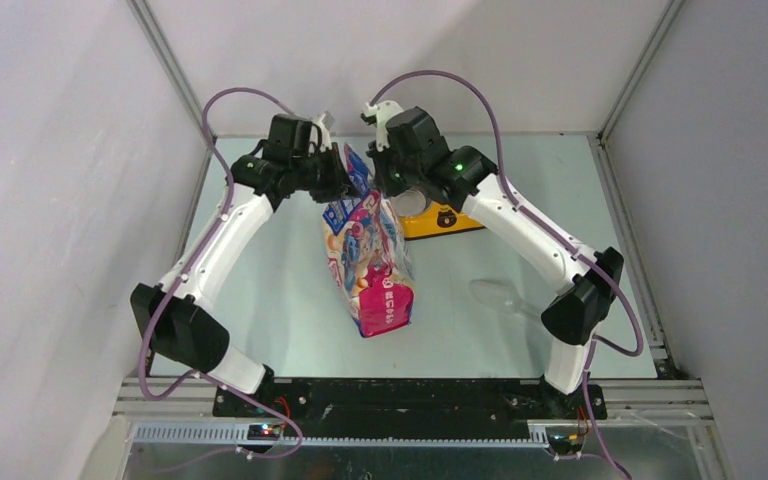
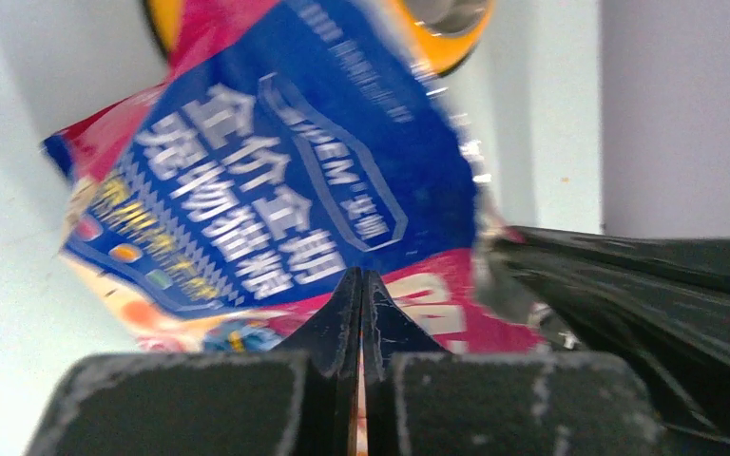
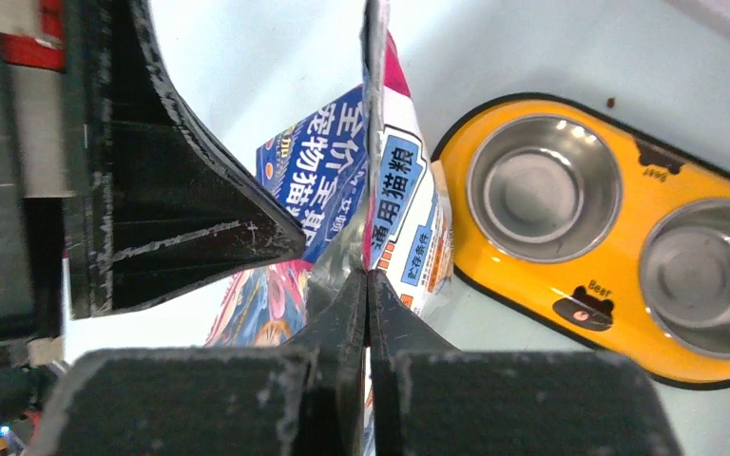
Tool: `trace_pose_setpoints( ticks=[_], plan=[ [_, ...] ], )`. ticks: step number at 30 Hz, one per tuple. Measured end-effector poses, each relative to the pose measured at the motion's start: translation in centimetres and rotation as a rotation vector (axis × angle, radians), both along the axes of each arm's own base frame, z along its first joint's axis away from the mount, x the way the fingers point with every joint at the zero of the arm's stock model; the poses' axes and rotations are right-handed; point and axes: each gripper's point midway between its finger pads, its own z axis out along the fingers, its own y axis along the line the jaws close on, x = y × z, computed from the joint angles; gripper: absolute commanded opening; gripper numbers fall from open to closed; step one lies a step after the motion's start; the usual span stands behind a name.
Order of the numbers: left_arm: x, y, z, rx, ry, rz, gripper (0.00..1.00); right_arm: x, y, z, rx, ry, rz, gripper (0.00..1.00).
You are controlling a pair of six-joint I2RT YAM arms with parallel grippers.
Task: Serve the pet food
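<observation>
The pink-and-blue cat food bag (image 1: pixel 372 262) stands upright in the middle of the table. My left gripper (image 1: pixel 344 186) is shut in front of it, holding nothing, and my right gripper (image 1: pixel 384 182) pinches its top edge. In the left wrist view the jaws (image 2: pixel 361 277) are closed in front of the bag (image 2: pixel 276 180). In the right wrist view the jaws (image 3: pixel 368 277) are closed on the bag's top edge (image 3: pixel 401 199), silver lining showing. The kibble is hidden inside the bag, except one brown pellet (image 3: pixel 611 102) on the table.
The yellow double bowl (image 1: pixel 465 225) lies just right of the bag, behind my right arm; both of its steel cups (image 3: pixel 544 187) are empty. A clear plastic scoop (image 1: pixel 502 296) lies on the table near the right arm. White walls enclose the table.
</observation>
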Motion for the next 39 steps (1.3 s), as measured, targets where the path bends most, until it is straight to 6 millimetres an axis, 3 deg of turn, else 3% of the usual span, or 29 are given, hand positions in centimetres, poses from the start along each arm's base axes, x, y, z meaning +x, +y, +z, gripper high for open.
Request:
trace_pose_setpoints(
  ticks=[6,7,9,11,13,19,26,31,35,39],
  plan=[
    [-0.8,2.7,-2.5,0.122,0.071,0.064,0.00,-0.2,0.3,1.2,-0.071,-0.092,0.031,0.00],
    [-0.8,3.0,-2.6,0.125,0.075,0.071,0.06,-0.2,0.3,1.1,-0.082,-0.100,0.036,0.00],
    [-0.8,3.4,-2.3,0.101,0.070,0.076,0.56,-0.2,0.2,1.1,-0.091,-0.104,0.043,0.00],
    [-0.9,3.4,-1.7,0.052,0.064,0.071,0.70,-0.2,0.2,1.0,-0.087,-0.098,0.051,0.00],
    [-0.7,2.8,-0.4,-0.019,0.044,0.062,0.76,-0.3,0.3,1.0,-0.074,-0.085,0.063,0.00],
    [-0.7,-0.1,3.0,-0.186,-0.019,-0.043,0.75,-0.6,0.7,0.6,-0.002,-0.020,0.074,0.00],
    [-1.1,-1.7,2.8,-0.215,-0.001,-0.099,0.56,-0.6,0.7,0.4,0.036,0.021,0.060,0.00],
    [-0.9,-1.6,2.1,-0.198,0.011,-0.092,0.69,-0.5,0.5,0.3,0.050,0.039,0.042,0.00],
    [-0.2,-0.4,1.8,-0.142,0.007,-0.029,0.68,-0.5,0.6,0.4,0.062,0.049,0.040,0.00],
    [1.0,0.7,2.7,-0.110,-0.030,0.023,0.66,-0.7,0.9,0.4,0.069,0.052,0.048,0.00]
  ],
)
